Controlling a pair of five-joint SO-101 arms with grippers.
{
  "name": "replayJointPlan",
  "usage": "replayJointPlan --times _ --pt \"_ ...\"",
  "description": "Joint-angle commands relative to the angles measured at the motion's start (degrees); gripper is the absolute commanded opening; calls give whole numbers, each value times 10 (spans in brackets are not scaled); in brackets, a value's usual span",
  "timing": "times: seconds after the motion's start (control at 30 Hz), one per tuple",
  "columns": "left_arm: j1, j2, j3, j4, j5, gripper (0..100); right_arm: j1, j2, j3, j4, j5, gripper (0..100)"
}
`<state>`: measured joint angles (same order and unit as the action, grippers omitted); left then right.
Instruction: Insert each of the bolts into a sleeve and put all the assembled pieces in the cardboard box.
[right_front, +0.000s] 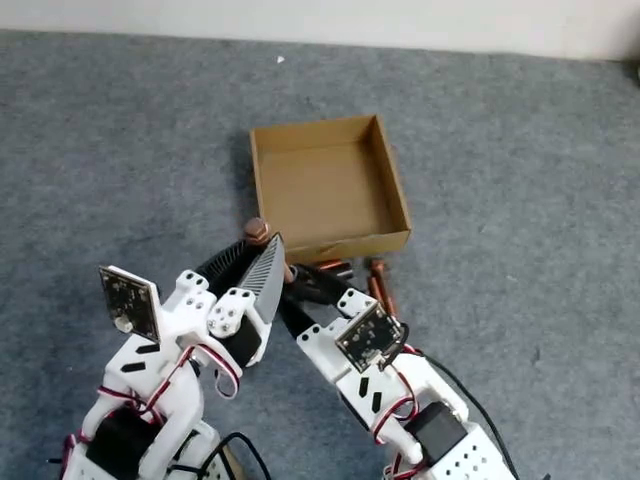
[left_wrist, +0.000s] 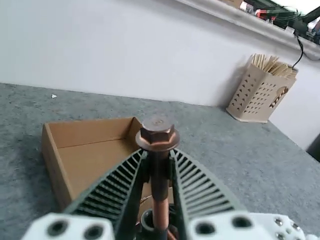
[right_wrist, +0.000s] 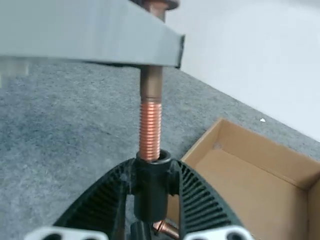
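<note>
Light even, diffuse, moderately bright, from above. Cardboard box (right_front: 320, 190) throws a soft shadow on the grey mat (right_front: 120, 150) beside its left wall. Bolt (right_wrist: 150, 127) thread shows mild highlights; sleeve (right_wrist: 150, 187) at its tip reads dark.

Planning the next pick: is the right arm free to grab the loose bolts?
Likely not yet: the right gripper is shut on a sleeve receiving the bolt in the left gripper; loose bolts lie nearby.
</note>
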<state>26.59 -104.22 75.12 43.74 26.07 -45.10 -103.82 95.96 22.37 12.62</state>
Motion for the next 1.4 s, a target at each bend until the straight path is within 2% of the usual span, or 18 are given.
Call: replayJointPlan --times 0.0,0.4,0.53,0.6,0.73,0.8,0.9,1.0,1.1,1.2,1.37 --pt "13 -1 10 4 -18 5 -6 -14 59 4 38 5" --pt "13 -1 14 8 -19 5 -7 -14 58 6 48 5" --pt "17 -1 9 46 -20 10 -4 -14 58 4 48 5" --pt "17 -1 9 68 -21 55 -3 -14 58 4 48 5" --pt "13 -1 9 110 -19 269 -3 -14 59 4 47 5" --pt "13 -1 8 125 -18 326 -2 -14 59 4 47 5" --pt "12 -1 -2 132 -21 294 6 -14 59 5 47 5" --pt "-22 -2 -42 155 -21 259 33 -14 59 5 27 5" --pt "-89 -2 -74 175 -22 241 66 -14 58 7 -21 5" --pt "-161 -1 -77 185 -24 213 93 -14 56 9 -33 5" --pt "-253 -1 -23 190 -102 100 124 -14 47 48 -33 5"
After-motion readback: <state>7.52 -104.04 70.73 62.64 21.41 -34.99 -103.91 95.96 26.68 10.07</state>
